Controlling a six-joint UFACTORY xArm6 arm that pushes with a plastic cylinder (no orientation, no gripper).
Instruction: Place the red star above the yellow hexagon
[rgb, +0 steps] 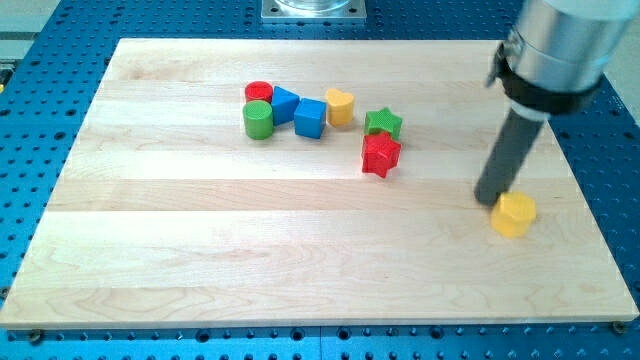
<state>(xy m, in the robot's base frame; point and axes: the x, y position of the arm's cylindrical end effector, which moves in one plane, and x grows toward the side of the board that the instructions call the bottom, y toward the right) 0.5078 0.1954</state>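
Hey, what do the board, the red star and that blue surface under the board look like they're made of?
Board: pale wood, probably maple, with visible grain and plank seams, matte finish.
Red star: looks like solid-colour plastic or painted wood; evenly coloured, slight sheen; I cannot tell which.
Blue surface: likely painted or anodised metal, given its regular grid of holes.

We see a pale wooden board (300, 260) of joined planks lying on a blue perforated metal base (60, 45) with a regular hole grid. At 12 o'clock a grey metal mounting plate (313, 10) meets the board's edge. Lighting is even and diffuse.
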